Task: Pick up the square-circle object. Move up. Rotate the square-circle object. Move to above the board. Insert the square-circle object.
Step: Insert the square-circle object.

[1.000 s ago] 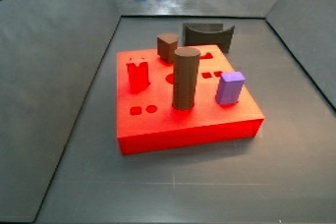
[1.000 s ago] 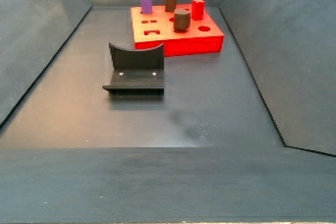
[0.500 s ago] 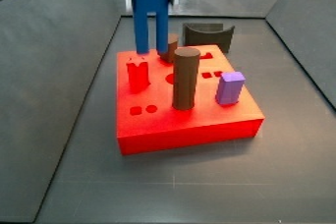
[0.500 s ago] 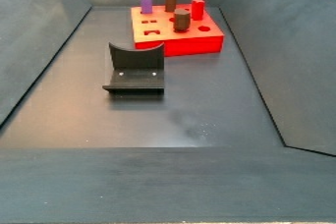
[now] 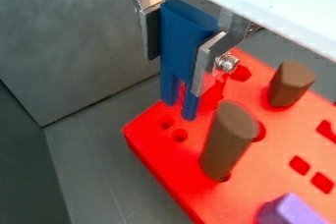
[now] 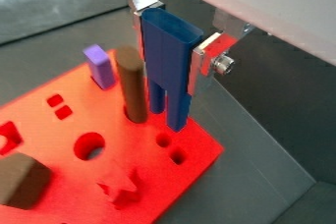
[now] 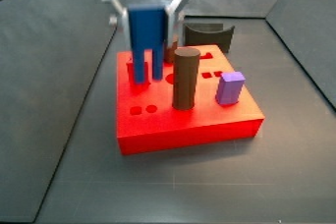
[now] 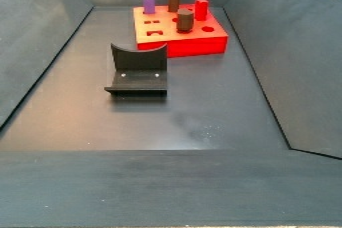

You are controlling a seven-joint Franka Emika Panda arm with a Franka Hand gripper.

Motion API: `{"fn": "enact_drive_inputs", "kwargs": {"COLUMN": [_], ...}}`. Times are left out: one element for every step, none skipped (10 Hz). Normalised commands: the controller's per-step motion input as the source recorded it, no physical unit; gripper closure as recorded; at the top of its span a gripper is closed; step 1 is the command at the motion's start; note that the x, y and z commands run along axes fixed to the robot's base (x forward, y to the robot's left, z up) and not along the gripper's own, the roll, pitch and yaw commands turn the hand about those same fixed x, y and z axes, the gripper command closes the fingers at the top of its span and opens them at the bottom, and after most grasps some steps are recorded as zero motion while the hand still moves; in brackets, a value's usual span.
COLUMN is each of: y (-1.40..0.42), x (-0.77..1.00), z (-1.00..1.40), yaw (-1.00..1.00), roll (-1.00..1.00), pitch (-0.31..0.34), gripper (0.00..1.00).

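Observation:
My gripper (image 7: 147, 17) is shut on the square-circle object (image 7: 147, 39), a tall bright-blue block held upright with its two prongs pointing down. It hangs over the left front part of the red board (image 7: 197, 120), prong tips just above the top. In both wrist views the silver fingers (image 5: 210, 56) (image 6: 206, 55) clamp the blue block (image 5: 180, 51) (image 6: 167, 56) on its sides. The prongs hover close to one small square hole and one small round hole (image 6: 170, 147) in the board (image 5: 164, 159) (image 6: 73, 120). The board also shows in a side view (image 8: 198, 42).
A tall dark-brown cylinder (image 7: 188, 79) (image 5: 226, 141) (image 6: 132, 85) stands in the board close beside the prongs. A lilac block (image 7: 231, 87) (image 6: 97, 65) stands further right. A short brown peg (image 5: 289, 83) sits in the board. The fixture (image 7: 206, 34) (image 8: 136, 70) stands on the floor. Grey walls surround everything.
The gripper has come down with the blue block, from the top edge of the view to just above the board. Nothing on the board has moved.

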Motion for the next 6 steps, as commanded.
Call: {"fn": "enact_drive_inputs", "kwargs": {"y": [0.0,0.0,-0.04,-0.1,-0.09,-0.04], "x": [0.0,-0.11,-0.14,0.0,0.05,0.03], "z": [-0.66,-0.63,-0.44,-0.25,-0.29,-0.3], "yaw": [0.07,0.09,0.07,0.05,0.21,0.25], "roll": [0.0,0.07,0.08,0.14,0.29,0.32], "pitch": [-0.099,-0.107,-0.091,0.0,0.0,0.0], "gripper": [1.0,1.0,1.0,1.0,1.0,1.0]}}
